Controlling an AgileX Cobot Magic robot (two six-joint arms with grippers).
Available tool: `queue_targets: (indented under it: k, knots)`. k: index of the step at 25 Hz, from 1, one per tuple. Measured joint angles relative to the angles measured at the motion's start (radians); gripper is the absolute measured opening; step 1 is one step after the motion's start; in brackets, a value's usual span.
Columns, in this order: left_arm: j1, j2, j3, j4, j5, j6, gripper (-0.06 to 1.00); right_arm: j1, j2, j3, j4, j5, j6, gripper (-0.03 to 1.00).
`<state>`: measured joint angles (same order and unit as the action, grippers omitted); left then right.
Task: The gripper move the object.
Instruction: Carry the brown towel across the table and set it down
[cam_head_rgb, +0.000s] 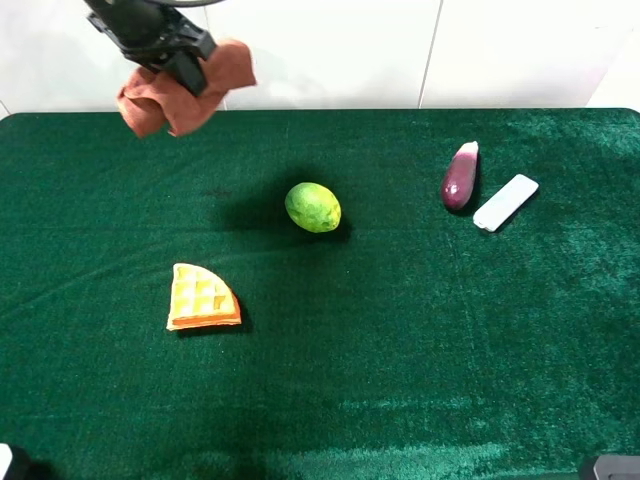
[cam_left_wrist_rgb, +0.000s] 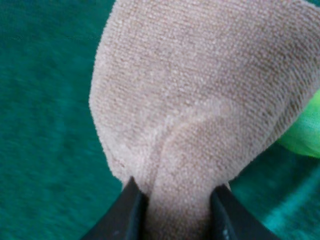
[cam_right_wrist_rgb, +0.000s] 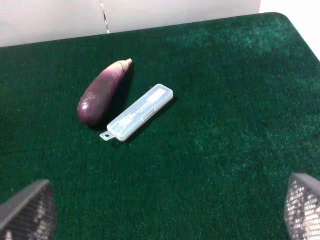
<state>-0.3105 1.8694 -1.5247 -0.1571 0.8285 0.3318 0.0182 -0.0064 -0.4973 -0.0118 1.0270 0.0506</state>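
Observation:
My left gripper (cam_head_rgb: 185, 62) is shut on a brown terry cloth (cam_head_rgb: 170, 95) and holds it bunched up in the air over the table's back left corner. In the left wrist view the cloth (cam_left_wrist_rgb: 200, 85) fills most of the frame, pinched between the two black fingers (cam_left_wrist_rgb: 132, 210). My right gripper (cam_right_wrist_rgb: 165, 210) is open and empty, with only its mesh fingertips (cam_right_wrist_rgb: 27, 212) showing, high over the table's front right, well away from the cloth.
On the green felt table (cam_head_rgb: 400, 380) lie a green lime (cam_head_rgb: 313, 207) in the middle, a waffle wedge (cam_head_rgb: 203, 297) at front left, and a purple eggplant (cam_head_rgb: 459, 177) beside a white plastic case (cam_head_rgb: 505, 202) at back right. A white wall stands behind.

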Motion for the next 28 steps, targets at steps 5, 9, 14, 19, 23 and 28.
queue_targets:
  k: [5, 9, 14, 19, 23, 28]
  knots:
    - [-0.093, 0.0, 0.0, 0.001, 0.03, -0.031, 0.26, 0.0, 0.0, 0.0, 0.001, 0.0, 0.0, 0.7]
    - [-0.182, 0.0, 0.0, 0.001, 0.03, -0.061, 0.26, 0.0, 0.0, 0.0, 0.001, 0.0, 0.0, 0.7]
    - [-0.288, 0.0, 0.0, 0.001, 0.03, -0.101, 0.26, 0.0, 0.0, 0.0, 0.002, 0.0, 0.0, 0.7]
    - [-0.382, 0.0, 0.0, 0.001, 0.009, -0.148, 0.26, 0.0, 0.0, 0.0, 0.002, 0.0, 0.0, 0.7]
    - [-0.451, 0.0, 0.0, 0.001, -0.027, -0.186, 0.26, 0.0, 0.0, 0.0, 0.002, 0.0, 0.0, 0.7]
    - [-0.521, 0.0, 0.0, 0.003, -0.053, -0.235, 0.26, 0.0, 0.0, 0.0, 0.002, 0.0, 0.0, 0.7]
